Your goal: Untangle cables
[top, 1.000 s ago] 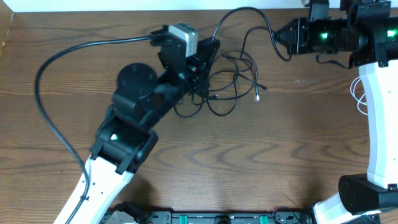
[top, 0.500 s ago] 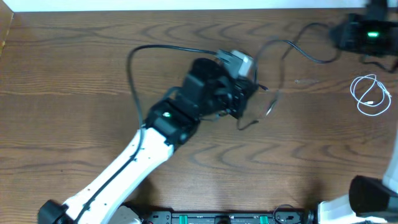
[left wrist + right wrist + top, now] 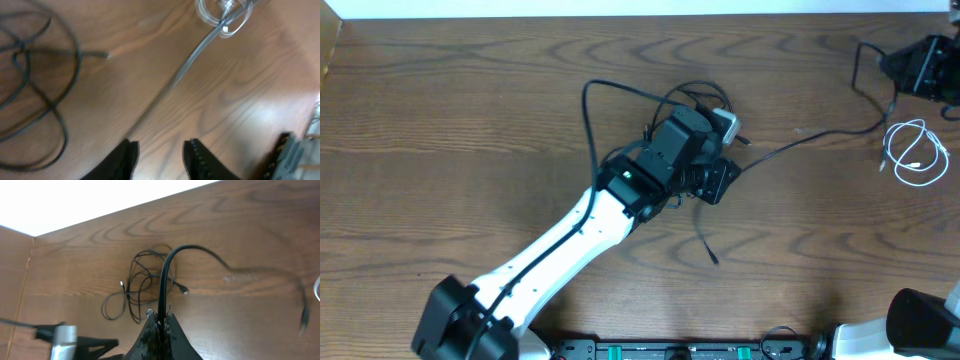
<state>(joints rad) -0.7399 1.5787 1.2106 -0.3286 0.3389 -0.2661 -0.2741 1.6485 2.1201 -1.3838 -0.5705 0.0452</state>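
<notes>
The thin black cable (image 3: pixel 800 140) lies mid-table, loops part-hidden under the left arm (image 3: pixel 570 225), another black cable now drawn out to the far right, where the right gripper (image 3: pixel 160 319) pinches it. The short white cable (image 3: pixel 916 152) sits coiled near the right edge, unmoved. The left gripper (image 3: pixel 161 146), clamped a second ago, stands narrowly parted, empty. The brown wooden table (image 3: pixel 440 120) has open room left and near

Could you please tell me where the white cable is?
Overhead, the white cable lies coiled by the right edge of the table, close to the right claw.
</notes>
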